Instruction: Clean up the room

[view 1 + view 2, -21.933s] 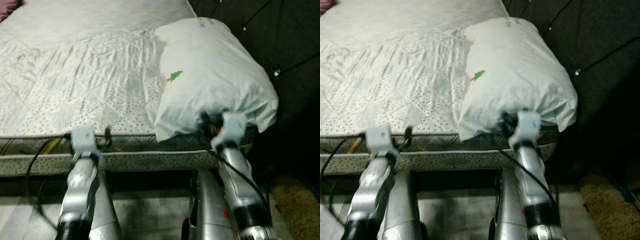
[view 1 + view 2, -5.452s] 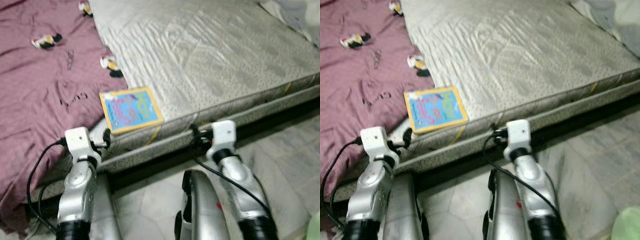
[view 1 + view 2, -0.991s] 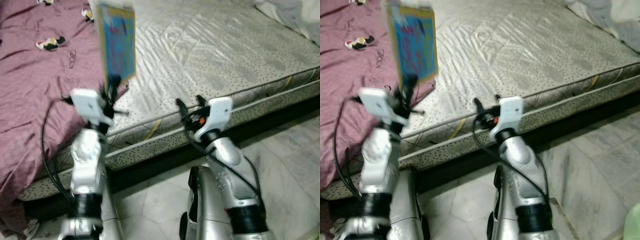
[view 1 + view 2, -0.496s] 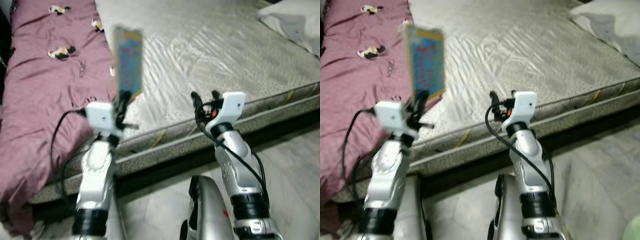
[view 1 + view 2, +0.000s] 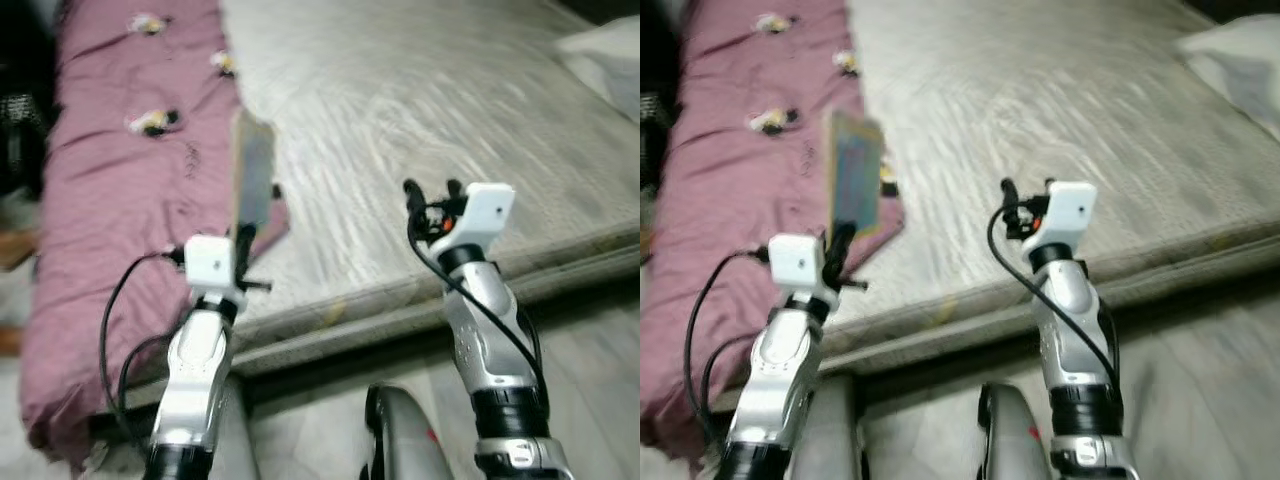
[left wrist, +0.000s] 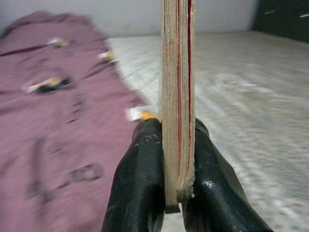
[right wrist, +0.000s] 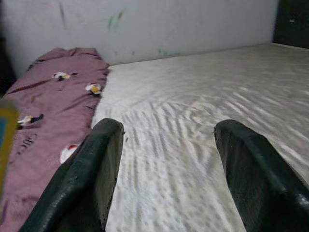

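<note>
Maroon quilted blanket (image 5: pixel 110 200) with small cartoon prints covered the left side of the pale grey quilted mattress (image 5: pixel 420 110). Left gripper (image 6: pixel 176 193) was clamped on the lower edge of a thin yellow-and-blue paperback book (image 5: pixel 853 182), likely lifted for carrying off while tidying. Book stood upright above the blanket's edge, long axis vertical, its cover turned partly away from the head camera. Right gripper (image 7: pixel 166 159) hovered over the mattress, fingers spread, empty. White pillow (image 5: pixel 1240 60) lay at far right.

Thin book (image 6: pixel 177 96) upright, clamped in left tool (image 6: pixel 176 193).
</note>
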Motion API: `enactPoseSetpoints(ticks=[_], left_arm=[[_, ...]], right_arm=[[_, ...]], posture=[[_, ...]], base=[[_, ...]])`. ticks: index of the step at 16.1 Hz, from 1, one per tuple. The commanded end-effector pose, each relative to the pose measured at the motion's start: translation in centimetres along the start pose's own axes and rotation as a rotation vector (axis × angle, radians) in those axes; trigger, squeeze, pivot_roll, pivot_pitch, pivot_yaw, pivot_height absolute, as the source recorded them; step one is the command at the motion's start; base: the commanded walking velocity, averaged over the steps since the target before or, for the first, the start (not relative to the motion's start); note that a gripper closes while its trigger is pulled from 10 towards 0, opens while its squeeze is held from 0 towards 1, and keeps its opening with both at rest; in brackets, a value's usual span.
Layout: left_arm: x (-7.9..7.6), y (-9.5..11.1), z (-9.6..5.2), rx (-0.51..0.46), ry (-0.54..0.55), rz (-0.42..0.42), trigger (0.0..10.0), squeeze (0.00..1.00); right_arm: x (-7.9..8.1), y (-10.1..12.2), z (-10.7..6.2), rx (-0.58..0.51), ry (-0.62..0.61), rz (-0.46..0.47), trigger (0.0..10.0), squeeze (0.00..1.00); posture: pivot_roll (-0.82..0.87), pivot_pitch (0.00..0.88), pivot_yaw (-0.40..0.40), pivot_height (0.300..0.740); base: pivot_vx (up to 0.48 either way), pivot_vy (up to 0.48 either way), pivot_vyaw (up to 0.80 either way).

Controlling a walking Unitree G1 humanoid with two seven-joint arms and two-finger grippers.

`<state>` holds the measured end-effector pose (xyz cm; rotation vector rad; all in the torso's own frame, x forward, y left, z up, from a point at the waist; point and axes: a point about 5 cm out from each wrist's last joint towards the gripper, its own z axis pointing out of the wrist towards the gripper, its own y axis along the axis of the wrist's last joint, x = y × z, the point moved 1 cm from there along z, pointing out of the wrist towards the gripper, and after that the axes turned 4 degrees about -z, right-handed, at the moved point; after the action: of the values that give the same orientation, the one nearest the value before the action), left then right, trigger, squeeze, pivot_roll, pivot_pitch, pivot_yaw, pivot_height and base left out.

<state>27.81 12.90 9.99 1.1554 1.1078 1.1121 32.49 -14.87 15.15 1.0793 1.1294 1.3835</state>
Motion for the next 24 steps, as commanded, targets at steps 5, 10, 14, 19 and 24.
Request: enactPoseSetpoints(ticks=[5,10,14,19,24], left_arm=[[1.1,1.1,-0.6,-0.022,0.081,0.095,10.0,0.0],[0.7,0.5,-0.5,0.023,0.038,0.11,10.0,0.0],[0.7,0.2,-0.5,0.054,0.055,0.099,10.0,0.0],[0.8,-0.2,-0.6,0.081,0.059,0.087,10.0,0.0],[0.1,-0.2,-0.4,0.081,0.025,0.059,10.0,0.0]], right_arm=[[-1.8,-0.9,-1.7,0.037,-0.087,-0.042,10.0,0.0],[-2.1,-1.2,-2.1,0.045,-0.113,-0.051,10.0,0.0],[-2.2,-1.1,-2.1,0.045,-0.125,-0.07,10.0,0.0],[-2.1,-1.5,-2.2,0.064,-0.125,-0.071,10.0,0.0],[-1.8,-1.7,-2.1,0.075,-0.123,-0.048,10.0,0.0]], posture=[[0.02,0.019,-0.01,0.73],[0.01,0.017,0.0,0.74],[0.01,0.013,-0.004,0.74],[0.01,0.015,-0.009,0.74],[0.0,0.015,-0.008,0.74]], base=[[0.0,0.0,0.0],[0.0,0.0,0.0],[0.0,0.0,0.0],[0.0,0.0,0.0],[0.0,0.0,0.0]])
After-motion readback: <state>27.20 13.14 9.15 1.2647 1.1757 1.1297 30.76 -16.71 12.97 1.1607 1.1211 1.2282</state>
